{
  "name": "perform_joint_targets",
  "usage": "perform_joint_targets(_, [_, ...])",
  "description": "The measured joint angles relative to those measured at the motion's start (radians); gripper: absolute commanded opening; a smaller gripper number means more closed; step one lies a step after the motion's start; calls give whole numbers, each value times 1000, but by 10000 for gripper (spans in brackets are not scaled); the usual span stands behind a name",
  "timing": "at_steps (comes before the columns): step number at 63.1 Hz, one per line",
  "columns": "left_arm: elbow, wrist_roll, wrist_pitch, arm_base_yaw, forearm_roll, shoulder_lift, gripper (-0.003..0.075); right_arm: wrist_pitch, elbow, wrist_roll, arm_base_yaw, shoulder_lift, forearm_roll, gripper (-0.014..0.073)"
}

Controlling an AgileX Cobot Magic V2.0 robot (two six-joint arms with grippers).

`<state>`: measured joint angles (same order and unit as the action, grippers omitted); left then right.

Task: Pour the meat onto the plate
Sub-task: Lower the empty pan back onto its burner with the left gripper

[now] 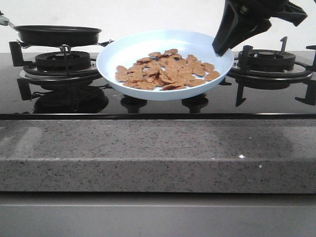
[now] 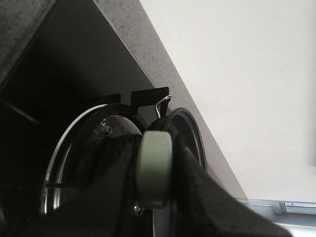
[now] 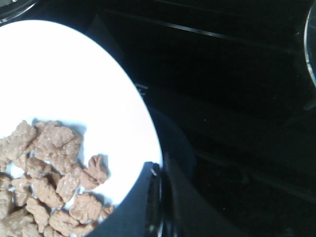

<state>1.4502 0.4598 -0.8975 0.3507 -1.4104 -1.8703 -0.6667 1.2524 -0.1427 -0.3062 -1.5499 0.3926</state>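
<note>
The pale blue plate [image 1: 133,52] hangs tilted toward the front above the middle of the black stove top. The meat [image 1: 168,70], a heap of small orange-brown pieces, lies on its lower half. My right gripper [image 1: 222,49] is shut on the plate's right rim. The right wrist view shows the plate [image 3: 74,74], the meat [image 3: 49,168] and the gripper [image 3: 158,177] clamped over the rim. The black frying pan [image 1: 57,34] sits level on the left burner. My left gripper [image 2: 155,155] is shut on the pan's pale handle [image 2: 154,182]. The pan's inside is hidden.
The left burner grate [image 1: 61,61] stands under the pan and the right burner grate [image 1: 269,61] lies behind my right gripper. Two stove knobs [image 1: 133,102] sit below the plate. A speckled grey counter edge [image 1: 158,153] runs across the front.
</note>
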Motion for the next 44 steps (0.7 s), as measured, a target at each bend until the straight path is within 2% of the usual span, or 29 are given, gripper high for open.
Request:
perform_joint_targets(4, [0,0,2,0,2,0,-16,0,0,0,0,0,0,-57])
perform_joint_targets(9, [0,-2,3,0,3,0,31,0,0,0,0,0,0,-57])
perform_joint_targets(18, [0,-2,5,0,9,0,175,0,0,0,0,0,0,-57])
perform_joint_targets(44, [0,29,-3,-29,32,0,514,0,0,0,0,0,0,-57])
